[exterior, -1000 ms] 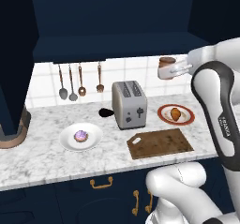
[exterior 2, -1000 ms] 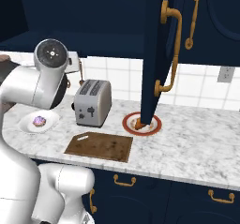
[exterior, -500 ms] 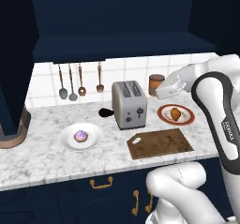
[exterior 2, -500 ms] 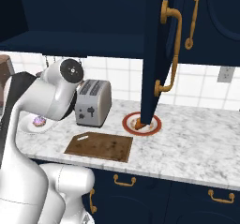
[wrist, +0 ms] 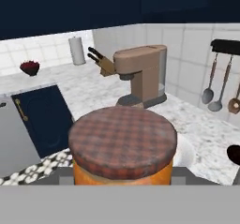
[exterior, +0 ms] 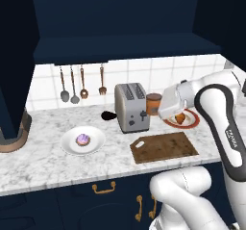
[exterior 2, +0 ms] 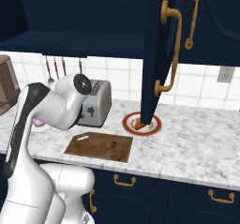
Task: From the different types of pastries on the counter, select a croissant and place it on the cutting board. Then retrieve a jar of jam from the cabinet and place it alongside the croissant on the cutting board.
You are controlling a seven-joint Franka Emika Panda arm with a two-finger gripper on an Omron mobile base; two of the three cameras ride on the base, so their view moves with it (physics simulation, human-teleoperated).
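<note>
Orange-brown, with a darker checked lid, the jar of jam [wrist: 123, 148] sits right at the gripper in the hand view, and we read the gripper as clamped on it; the fingertips themselves are hidden below the jar. In the left base view we see the same jar [exterior: 153, 104] held in the air at the end of the white arm, just beside the toaster [exterior: 130, 107] and above the worktop [exterior: 43, 164]. The gripper [exterior: 162, 109] itself is visible beside the jar there.

Below and in front of the jar lies the dark brown cutting board [exterior: 164, 147], flat on the worktop and bare. Behind the board stands the red-rimmed plate [exterior: 192, 122] with the croissant [exterior: 180, 119] on it, partly covered by the arm. Well to the left we find a white plate [exterior: 82, 140] carrying the purple-frosted pastry [exterior: 82, 139]. Utensils [exterior: 72, 83] hang on the tiled wall. The navy cabinet [exterior 2: 154, 54] stands open, its door reaching down over the red-rimmed plate in the right base view.
</note>
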